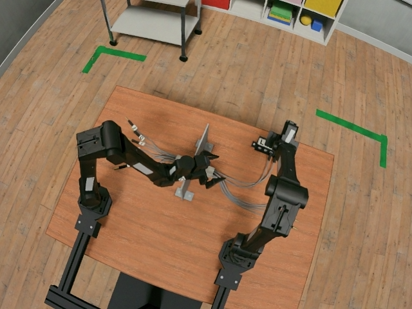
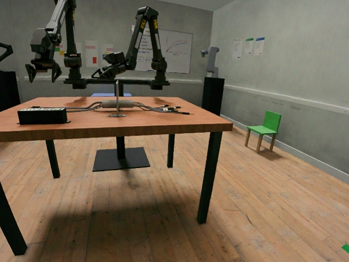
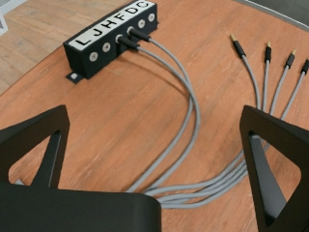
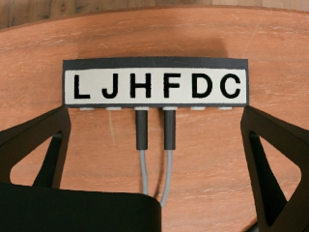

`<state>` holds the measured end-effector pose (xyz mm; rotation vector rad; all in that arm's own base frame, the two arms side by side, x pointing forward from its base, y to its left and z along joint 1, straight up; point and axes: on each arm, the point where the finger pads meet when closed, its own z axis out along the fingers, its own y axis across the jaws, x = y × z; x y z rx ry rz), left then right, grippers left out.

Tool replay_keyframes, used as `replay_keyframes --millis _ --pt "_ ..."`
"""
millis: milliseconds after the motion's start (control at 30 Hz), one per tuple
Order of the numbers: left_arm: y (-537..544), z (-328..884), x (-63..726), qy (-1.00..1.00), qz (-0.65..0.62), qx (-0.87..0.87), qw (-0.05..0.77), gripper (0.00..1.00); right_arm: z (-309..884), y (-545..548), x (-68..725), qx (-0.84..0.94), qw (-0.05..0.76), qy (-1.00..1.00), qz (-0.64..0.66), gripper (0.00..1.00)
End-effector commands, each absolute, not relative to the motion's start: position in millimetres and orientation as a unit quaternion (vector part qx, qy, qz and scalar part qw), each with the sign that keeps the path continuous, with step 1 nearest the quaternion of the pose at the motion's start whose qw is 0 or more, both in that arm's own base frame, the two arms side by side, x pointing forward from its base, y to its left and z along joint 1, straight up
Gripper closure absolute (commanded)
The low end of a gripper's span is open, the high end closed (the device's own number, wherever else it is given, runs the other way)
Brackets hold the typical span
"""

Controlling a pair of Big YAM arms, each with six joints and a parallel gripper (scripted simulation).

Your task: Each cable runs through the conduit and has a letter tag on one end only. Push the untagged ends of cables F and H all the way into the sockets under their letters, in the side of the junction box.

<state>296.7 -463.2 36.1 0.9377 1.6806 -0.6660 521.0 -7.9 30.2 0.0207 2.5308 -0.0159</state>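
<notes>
The black junction box (image 4: 154, 84) is labelled L J H F D C. In the right wrist view, one grey cable's plug (image 4: 142, 130) sits in the socket under H and another's plug (image 4: 169, 130) in the socket under F. The other sockets look empty. My right gripper (image 4: 155, 115) is open and empty, hovering above the box (image 2: 42, 115). My left gripper (image 1: 212, 169) is open and empty above the conduit (image 2: 116, 103) at mid table. Several loose untagged plugs (image 3: 270, 54) lie on the table. The tagged ends (image 1: 136, 134) fan out beyond the conduit.
An upright metal bracket (image 1: 201, 146) holds the conduit at mid table. Grey cables (image 1: 246, 183) curve from the conduit to the box. A metal cart (image 1: 156, 23) and a shelf with coloured items (image 1: 299, 16) stand on the floor beyond the table.
</notes>
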Motion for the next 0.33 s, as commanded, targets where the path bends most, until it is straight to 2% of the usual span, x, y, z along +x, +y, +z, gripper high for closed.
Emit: replay_keyframes --millis 0,300 --pt "-469.9 47.3 299.1 0.696 -0.289 0.384 0.533 0.0 40.5 -7.9 533.9 0.001 0.319 0.948 -0.007 0.0" --pt "-469.9 47.3 299.1 0.696 -0.289 0.384 0.533 0.0 39.0 -7.8 531.9 0.006 0.315 0.949 -0.006 0.0"
